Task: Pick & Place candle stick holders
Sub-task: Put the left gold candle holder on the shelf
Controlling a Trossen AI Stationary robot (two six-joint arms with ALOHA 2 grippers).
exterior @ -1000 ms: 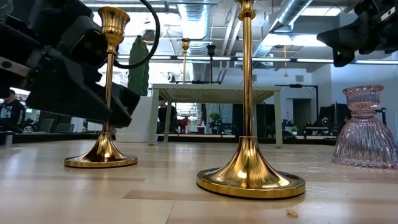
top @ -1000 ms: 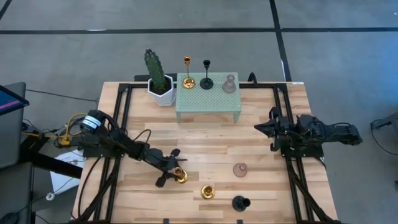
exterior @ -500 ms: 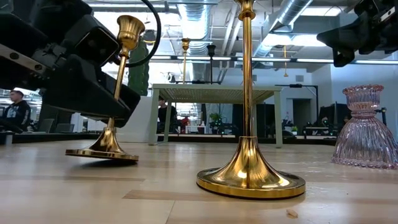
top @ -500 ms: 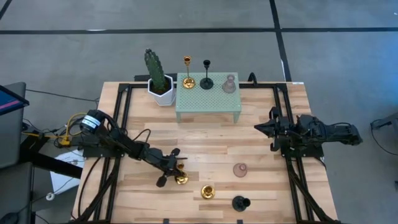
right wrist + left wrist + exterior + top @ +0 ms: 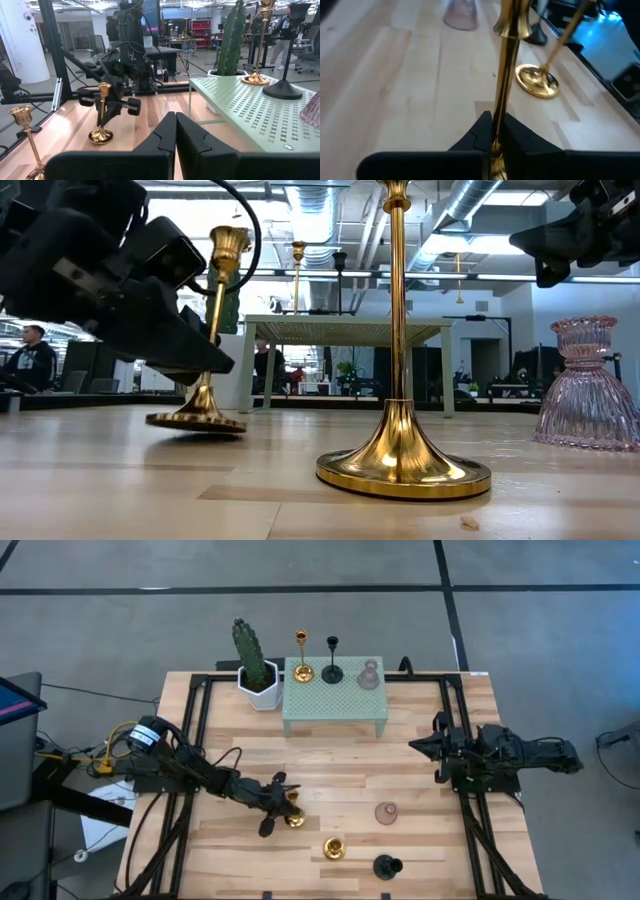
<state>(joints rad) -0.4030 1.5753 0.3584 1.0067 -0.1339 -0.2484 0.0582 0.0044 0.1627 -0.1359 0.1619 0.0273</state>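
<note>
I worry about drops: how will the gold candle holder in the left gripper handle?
The gold candle holder is already tilted in the left gripper, so its flared base probably swings it. The thin polished stem looks slippery and may pivot between the fingers.

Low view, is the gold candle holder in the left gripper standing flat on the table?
No, the gold candle holder leans, its base tipped up on one side.

Gold candle stick holder [image 5: 292, 814], pale green perforated stand [image 5: 333, 700]

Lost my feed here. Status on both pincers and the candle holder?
Left pincer shut on gold holder, tilted, base edge lifted. Right pincer shut, parked at right side. Second gold holder stands close by.
</note>
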